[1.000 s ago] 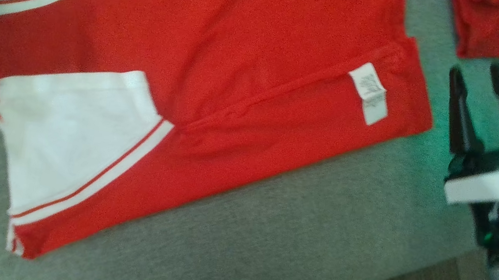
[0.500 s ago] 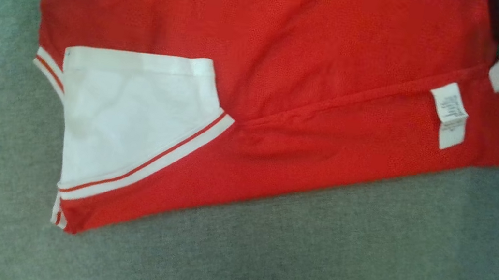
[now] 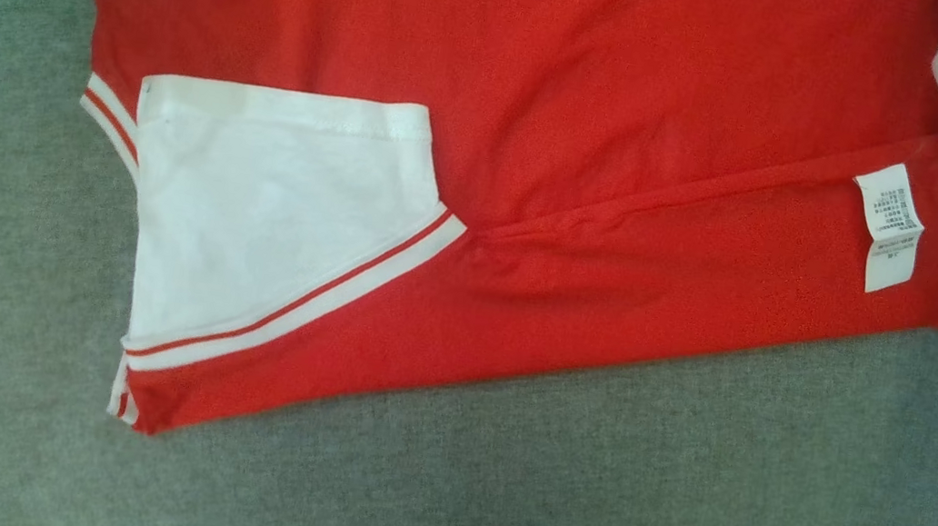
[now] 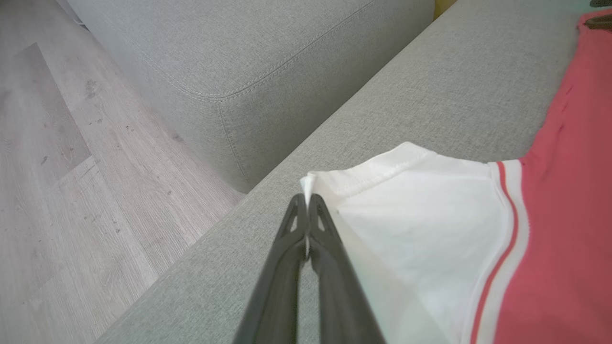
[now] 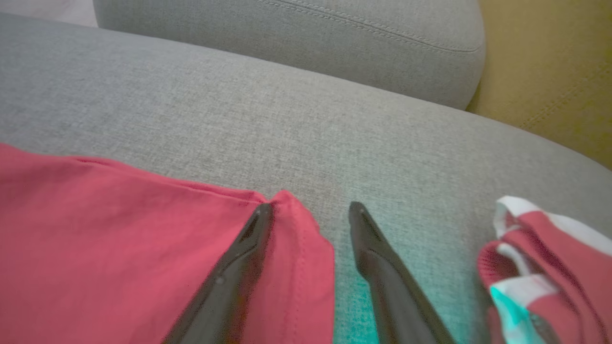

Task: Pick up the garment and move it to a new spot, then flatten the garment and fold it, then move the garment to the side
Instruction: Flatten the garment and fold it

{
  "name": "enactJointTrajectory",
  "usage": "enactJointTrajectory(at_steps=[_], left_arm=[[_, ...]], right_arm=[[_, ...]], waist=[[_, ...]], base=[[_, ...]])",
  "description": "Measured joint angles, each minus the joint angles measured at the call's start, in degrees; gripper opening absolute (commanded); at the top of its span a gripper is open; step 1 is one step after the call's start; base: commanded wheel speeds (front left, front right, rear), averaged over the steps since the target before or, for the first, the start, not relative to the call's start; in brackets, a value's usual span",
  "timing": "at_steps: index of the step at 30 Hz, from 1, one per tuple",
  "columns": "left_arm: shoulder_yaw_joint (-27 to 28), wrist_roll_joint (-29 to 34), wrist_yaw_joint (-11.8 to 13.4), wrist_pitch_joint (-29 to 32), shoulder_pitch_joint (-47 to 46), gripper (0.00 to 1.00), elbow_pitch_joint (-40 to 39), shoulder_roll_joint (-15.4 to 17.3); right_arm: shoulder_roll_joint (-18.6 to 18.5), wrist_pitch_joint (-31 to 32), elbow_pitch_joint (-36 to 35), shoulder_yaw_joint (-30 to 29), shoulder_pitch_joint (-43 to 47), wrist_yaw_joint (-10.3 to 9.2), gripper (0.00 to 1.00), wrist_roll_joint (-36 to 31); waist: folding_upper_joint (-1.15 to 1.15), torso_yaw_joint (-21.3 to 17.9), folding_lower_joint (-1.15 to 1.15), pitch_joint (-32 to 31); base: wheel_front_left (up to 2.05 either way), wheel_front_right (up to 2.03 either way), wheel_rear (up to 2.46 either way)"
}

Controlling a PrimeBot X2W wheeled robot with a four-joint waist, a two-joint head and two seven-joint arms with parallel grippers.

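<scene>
Garment (image 3: 603, 89), sleeve (image 4: 420, 210) hem between closed left jaws.

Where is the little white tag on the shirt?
In the head view, the tag sits near the right end of the red shirt, just below a long crease.

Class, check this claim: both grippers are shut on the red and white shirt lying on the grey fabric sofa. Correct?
Not quite. The left gripper is shut on the white sleeve of the red and white shirt, but the right wrist view shows the right gripper open at the red hem corner.
</scene>
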Motion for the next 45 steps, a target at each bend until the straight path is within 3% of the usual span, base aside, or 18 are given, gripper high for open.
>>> enactJointTrajectory(at_steps=[3, 7, 9, 12, 19, 35, 39, 45], left_arm=[[-1.23, -0.58, 0.0, -0.42, -1.0, 0.0, 0.42, 0.21], [-2.58, -1.09, 0.0, -1.16, -1.61, 0.0, 1.1, 0.26], [-3.49, -1.15, 0.0, -1.42, -2.05, 0.0, 1.35, 0.27], [-4.37, -1.69, 0.0, -2.36, -2.43, 0.0, 1.52, 0.27], [-6.06, -1.64, -0.01, -7.2, -3.99, 0.0, 2.34, 0.27], [-7.22, -1.11, -0.01, -23.61, -5.92, 0.0, 6.06, -0.71], [-7.55, -2.47, -0.01, -25.16, -3.43, 0.0, 1.98, 0.92], [-8.78, -2.63, 0.98, -25.85, 5.61, 0.0, -5.84, 6.1]], right_arm=[[0.0, 0.78, 0.75, 1.89, -1.13, 0.0, 0.43, -0.11], [0.01, 2.43, 1.33, 3.91, -2.08, 0.01, 0.21, 0.62], [-0.12, 2.85, 1.55, 4.56, -2.52, 0.0, 0.23, 0.7], [-0.19, 2.87, 1.74, 5.19, -2.72, 0.0, 0.0, 0.7], [-0.31, 0.6, 1.78, 5.13, -2.75, 0.0, 0.0, 2.15], [-2.08, -10.25, -2.81, -1.34, 2.66, 0.0, 0.0, 12.07], [-3.7, -11.44, -5.15, -2.01, 7.67, 0.0, 0.0, 13.99], [-5.56, -13.11, -8.7, -3.9, 15.56, 0.0, 0.0, 14.66]], waist=[[0.0, 0.02, 0.0, -0.16], [0.0, 0.0, -0.01, -0.49], [0.0, 0.01, 0.0, -0.61], [0.0, 0.07, -0.01, -0.79], [0.0, 0.34, 0.0, -1.32], [0.0, 1.43, -0.01, -6.28], [0.0, 2.3, -0.01, -8.27], [0.0, 4.2, -0.02, -10.67]], base=[[0.0, 0.0, 0.0], [0.0, 0.0, 0.0], [0.0, 0.0, 0.0], [0.0, 0.0, 0.0], [0.0, 0.0, 0.0], [0.0, 0.0, 0.0], [0.0, 0.0, 0.0], [0.0, 0.0, 0.0]])
